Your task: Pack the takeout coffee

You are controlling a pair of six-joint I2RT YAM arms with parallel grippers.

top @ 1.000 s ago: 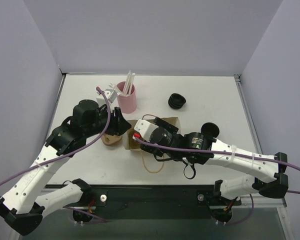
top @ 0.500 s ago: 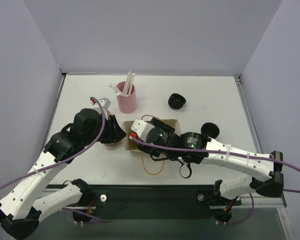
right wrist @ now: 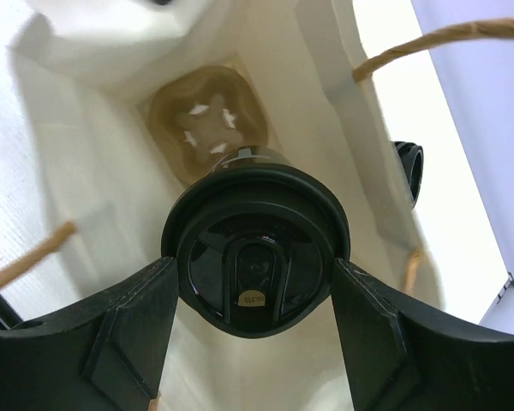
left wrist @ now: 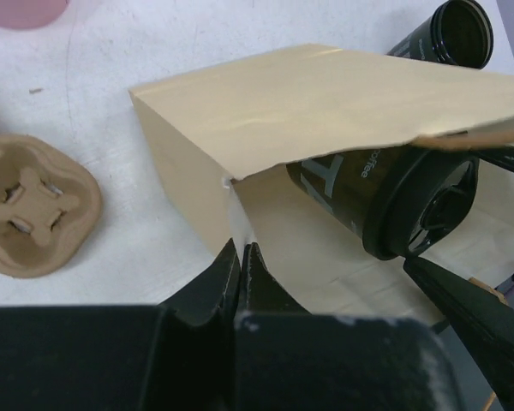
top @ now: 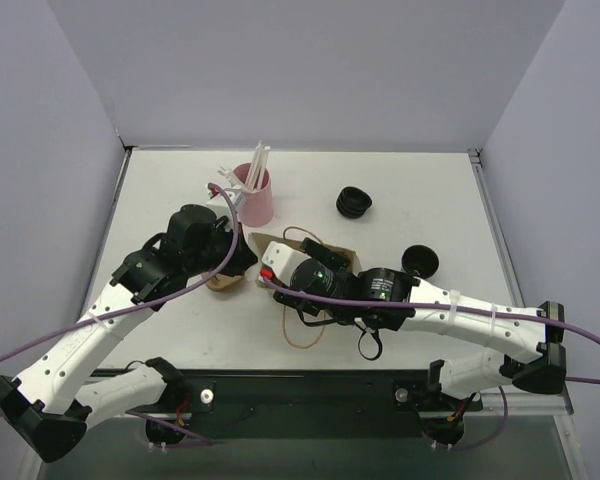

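The left fingers (left wrist: 212,284) pinch shut on the rim of the paper bag (left wrist: 274,103), propping its mouth. The right fingers (right wrist: 128,330) clamp the coffee cup (left wrist: 385,201) between them by its lid, partway inside. Best push straight deeper, clear of the paper.

The paper bag (left wrist: 308,94) hides much of the coffee cup (left wrist: 394,201).

Left gripper (left wrist: 242,248) has shifted toward the paper bag (top: 272,244) since 0.5 s ago; the bag's left flap now shows, drawn leftward. Right gripper (right wrist: 254,276) with coffee cup (left wrist: 373,193) sits slightly nearer the bases
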